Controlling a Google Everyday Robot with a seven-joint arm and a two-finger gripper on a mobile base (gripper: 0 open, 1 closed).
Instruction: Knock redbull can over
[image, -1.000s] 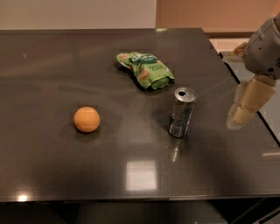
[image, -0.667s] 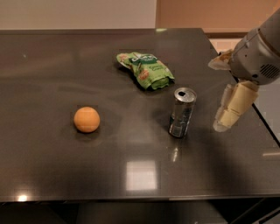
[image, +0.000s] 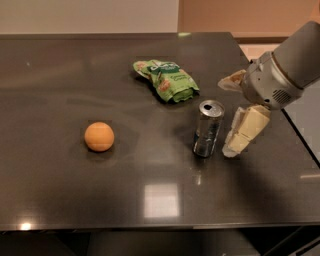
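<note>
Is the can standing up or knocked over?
Standing up. The redbull can sits on its base with its top facing up; the gripper is close beside it.

The dark, glossy tabletop (image: 50, 190) carries three things. A round orange ball (image: 99, 136) lies toward the left edge. A crumpled green snack bag (image: 166, 80) lies nearer the far edge. A slim silvery redbull can (image: 208, 128) stands upright toward the right edge. The pale gripper (image: 227, 117), its fingers spread apart, is just beside the can on the right-edge side.

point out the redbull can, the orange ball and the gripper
redbull can (image: 207, 132), camera view, middle of its upright side
orange ball (image: 99, 136), camera view, centre of the ball
gripper (image: 227, 119), camera view, midway between its open fingertips, just right of the can
</note>
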